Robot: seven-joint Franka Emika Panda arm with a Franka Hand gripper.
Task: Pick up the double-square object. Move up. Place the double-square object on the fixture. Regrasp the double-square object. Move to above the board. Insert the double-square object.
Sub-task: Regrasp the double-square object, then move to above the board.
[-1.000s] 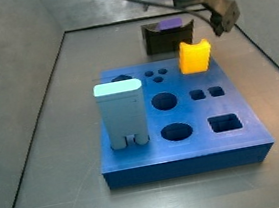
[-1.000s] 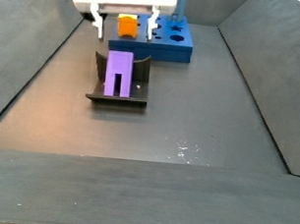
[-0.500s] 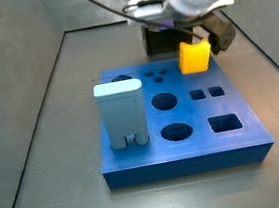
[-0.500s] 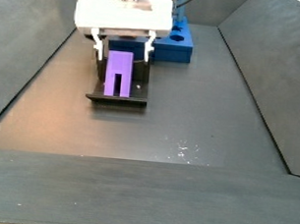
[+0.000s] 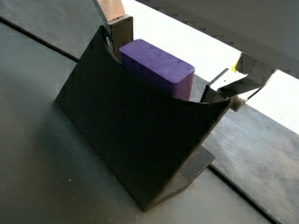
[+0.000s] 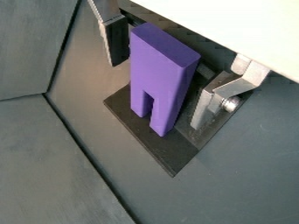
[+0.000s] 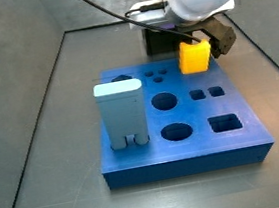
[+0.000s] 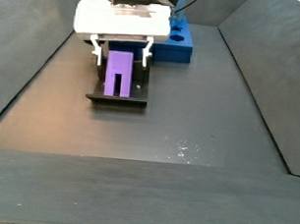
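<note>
Already the double-square object (image 6: pixel 160 77) rests on the fixture (image 6: pixel 162 150), so the placing looks done, and the pincer (image 6: pixel 167 77) straddles it with fingers (image 6: pixel 212 103) apart (not yet clamped), leaving regrasp, carry to the board (image 7: pixel 205 115) and insertion

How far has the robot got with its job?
Done: the purple block rests on the fixture. In hand: the gripper straddles it, fingers open on either side, ready to regrasp. Left: carry it above the blue board and insert it.
</note>
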